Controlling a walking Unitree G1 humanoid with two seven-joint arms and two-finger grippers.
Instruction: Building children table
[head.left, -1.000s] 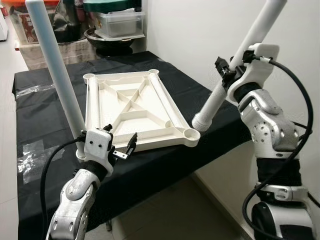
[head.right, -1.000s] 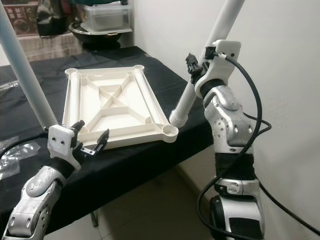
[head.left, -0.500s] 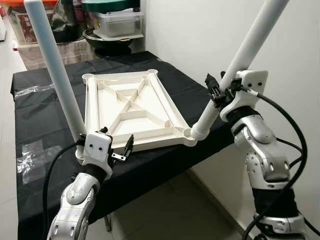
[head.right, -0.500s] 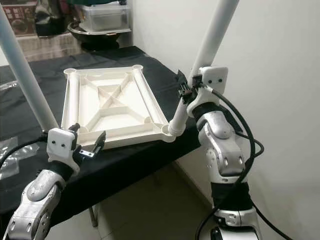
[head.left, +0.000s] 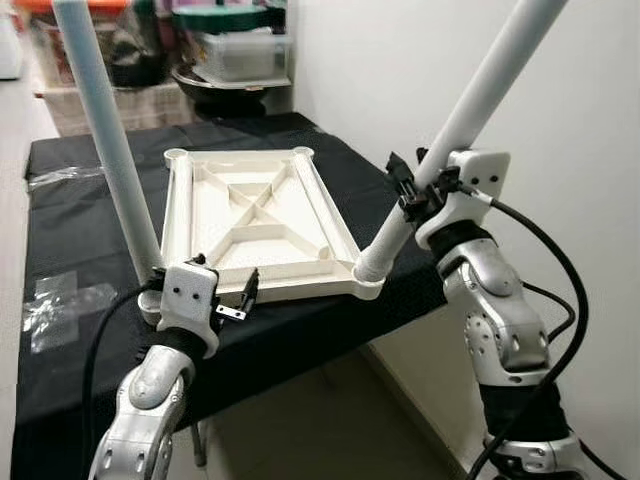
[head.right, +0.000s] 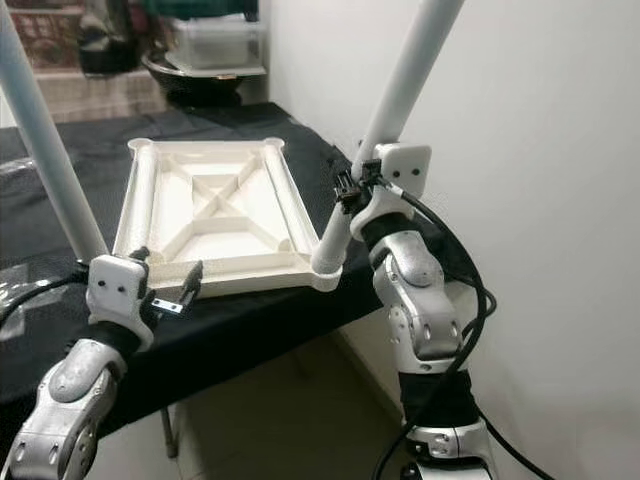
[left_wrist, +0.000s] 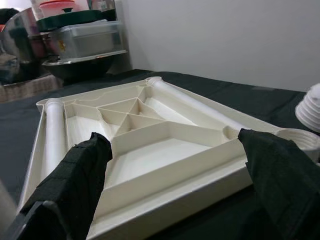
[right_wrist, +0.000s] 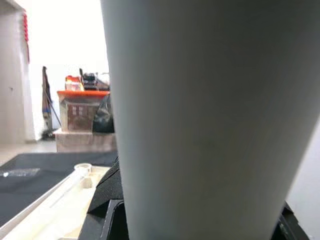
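A white tabletop (head.left: 290, 245) lies upside down on the black-covered table (head.left: 90, 230). One white leg (head.left: 105, 140) stands in its near-left corner. My left gripper (head.left: 228, 285) is open just before the tabletop's near edge, beside that leg's base, with nothing between its fingers (left_wrist: 75, 185). My right gripper (head.left: 415, 190) is shut on a second white leg (head.left: 470, 95), held tilted. The second leg's ribbed lower end (left_wrist: 310, 107) is held just above the near-right corner socket (head.left: 365, 283). In the right wrist view this second leg (right_wrist: 210, 125) stands close in front.
A white wall (head.left: 420, 60) runs along the table's right side. Pots and plastic boxes (head.left: 225, 55) are stacked behind the table. Clear plastic bags (head.left: 65, 305) lie on the black cloth at the left. Tiled floor (head.left: 320, 420) shows below the near edge.
My right arm swung the tilted leg left and down, bringing its lower end from beside the table's edge to just above the near-right corner socket. The left gripper stayed put.
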